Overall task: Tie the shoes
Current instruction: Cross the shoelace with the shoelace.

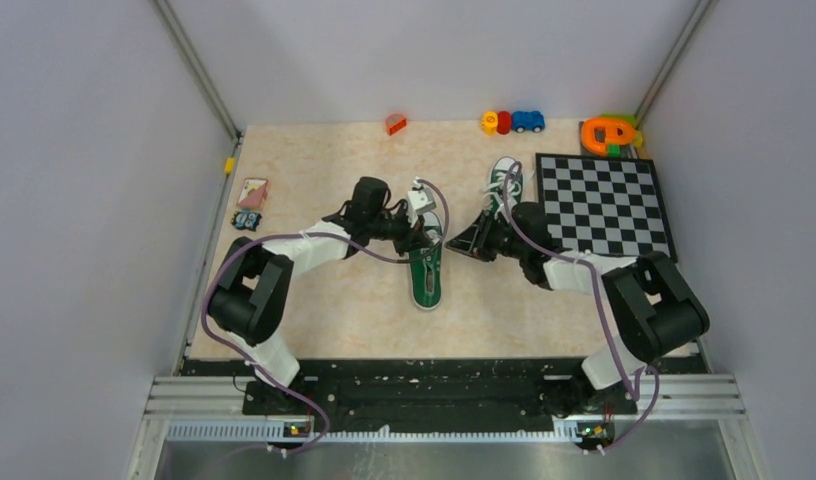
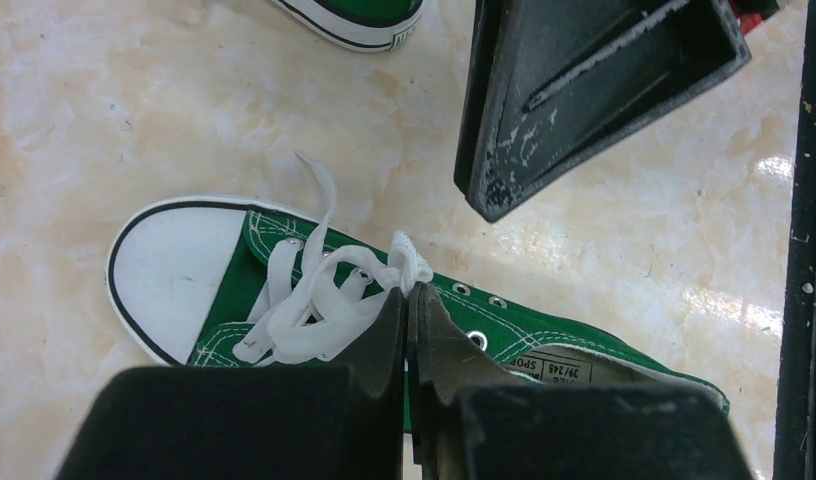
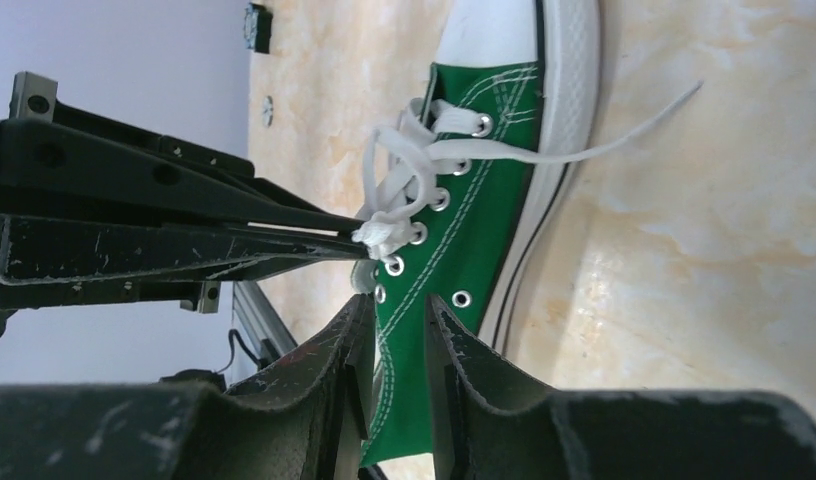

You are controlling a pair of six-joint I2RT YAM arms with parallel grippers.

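Early knotting: pinching lace [image 2: 314,305] in clenched left gripper [image 2: 409,300]; right gripper [image 3: 399,303] released, empty, at shoe's [image 2: 544,340] 2 o'clock. Next, likely: grab free end [image 3: 634,120].

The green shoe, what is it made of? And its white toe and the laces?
The green shoe looks like matte woven canvas, with white stitching and metal-looking eyelets. Its toe cap seems smooth white rubber, faintly shiny. The laces look like soft flat woven fabric, maybe cotton: they flop and fold.
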